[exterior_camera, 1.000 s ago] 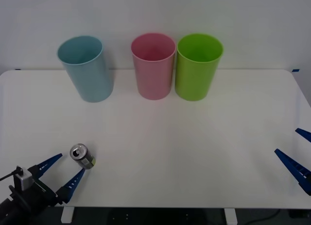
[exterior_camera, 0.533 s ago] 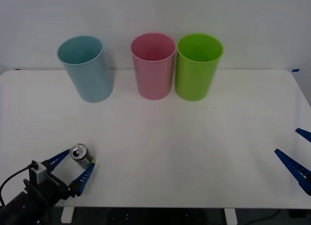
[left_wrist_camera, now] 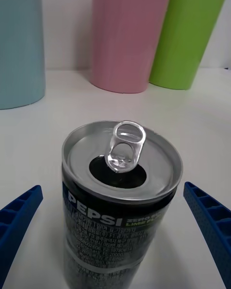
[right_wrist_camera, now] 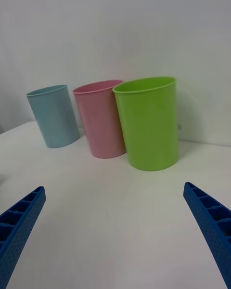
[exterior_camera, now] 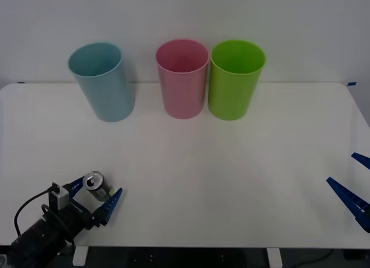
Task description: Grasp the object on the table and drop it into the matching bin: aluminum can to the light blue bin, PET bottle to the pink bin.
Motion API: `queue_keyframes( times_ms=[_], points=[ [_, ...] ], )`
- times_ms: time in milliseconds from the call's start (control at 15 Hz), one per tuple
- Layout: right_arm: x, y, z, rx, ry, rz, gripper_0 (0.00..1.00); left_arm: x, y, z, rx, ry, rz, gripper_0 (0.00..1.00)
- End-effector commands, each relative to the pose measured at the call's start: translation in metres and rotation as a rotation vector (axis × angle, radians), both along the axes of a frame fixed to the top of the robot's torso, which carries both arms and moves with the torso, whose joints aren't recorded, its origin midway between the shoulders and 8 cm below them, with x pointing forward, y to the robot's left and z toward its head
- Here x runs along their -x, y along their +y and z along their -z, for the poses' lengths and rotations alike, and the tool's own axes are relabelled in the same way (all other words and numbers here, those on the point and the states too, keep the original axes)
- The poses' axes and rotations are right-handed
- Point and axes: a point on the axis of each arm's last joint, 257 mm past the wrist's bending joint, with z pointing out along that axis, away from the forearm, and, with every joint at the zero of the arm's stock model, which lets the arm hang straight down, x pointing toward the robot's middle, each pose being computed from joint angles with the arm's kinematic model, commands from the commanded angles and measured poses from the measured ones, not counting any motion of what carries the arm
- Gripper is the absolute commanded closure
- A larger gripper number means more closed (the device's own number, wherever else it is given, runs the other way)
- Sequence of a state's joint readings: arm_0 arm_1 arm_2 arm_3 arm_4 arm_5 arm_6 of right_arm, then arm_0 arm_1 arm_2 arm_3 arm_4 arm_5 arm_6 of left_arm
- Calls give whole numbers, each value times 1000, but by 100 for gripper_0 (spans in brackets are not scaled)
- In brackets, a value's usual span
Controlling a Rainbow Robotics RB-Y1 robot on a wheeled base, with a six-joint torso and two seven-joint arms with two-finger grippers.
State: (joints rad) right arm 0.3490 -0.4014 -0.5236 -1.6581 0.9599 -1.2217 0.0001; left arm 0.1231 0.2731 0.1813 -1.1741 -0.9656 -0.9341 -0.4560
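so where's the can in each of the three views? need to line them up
Front view: aluminum can upright at the table's near-left, between the open left gripper's fingers.
Left wrist view: can close up, tab raised, standing between the blue fingers.
Right wrist view: not in it; the right gripper is open.
Shared landmark: pink bin.

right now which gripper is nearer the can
Left. The left gripper sits at the table's near left edge, open, with a finger on each side of the aluminum can. The right gripper waits open at the far right edge.
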Motion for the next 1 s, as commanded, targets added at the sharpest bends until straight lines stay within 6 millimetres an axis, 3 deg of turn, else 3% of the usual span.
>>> queue_keyframes(
  times_ms=[67,267,400,467,1000],
  points=[
    [0,0,0,0,0,0,0,-2,-1,1,-3,-1,2,0],
    [0,0,0,0,0,0,0,-2,-1,1,-3,-1,2,0],
    [0,0,0,0,0,0,0,-2,0,0,-2,-1,1,87],
    [0,0,0,0,0,0,0,-2,-1,0,-4,-4,3,98],
    [0,0,0,0,0,0,0,-1,0,0,0,-3,-1,100]
  ],
)
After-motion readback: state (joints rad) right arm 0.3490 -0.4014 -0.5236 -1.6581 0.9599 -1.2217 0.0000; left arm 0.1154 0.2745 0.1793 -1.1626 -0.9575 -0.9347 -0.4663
